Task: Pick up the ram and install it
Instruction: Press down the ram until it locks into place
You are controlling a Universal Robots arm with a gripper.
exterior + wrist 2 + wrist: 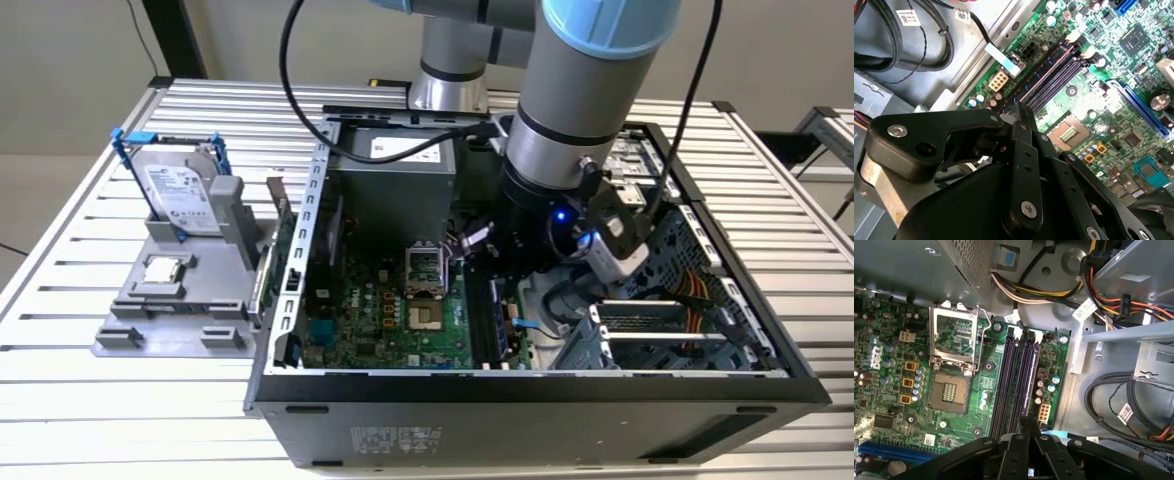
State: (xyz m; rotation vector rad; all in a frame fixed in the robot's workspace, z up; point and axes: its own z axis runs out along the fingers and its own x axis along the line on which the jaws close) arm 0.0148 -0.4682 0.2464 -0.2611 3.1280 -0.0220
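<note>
The ram point(1046, 74) is a narrow blue stick standing on edge in the outermost of the long black slots point(1060, 82) on the green motherboard. In the first wrist view the ram point(1028, 375) runs beside the empty slots point(1006, 385). My gripper point(1021, 112) is shut, its black fingers pressed together right over the near end of the ram; I cannot tell whether they touch it. The gripper point(1029, 421) shows the same in the first wrist view. In the exterior view the gripper point(497, 262) reaches down into the open computer case point(534, 400).
An open processor socket point(949, 390) lies beside the slots. Black cables point(1114, 400) and a metal drive cage point(667, 330) crowd the other side. The power supply point(394, 190) fills the case's far end. A hard drive point(180, 190) stands in a grey holder at the exterior view's left.
</note>
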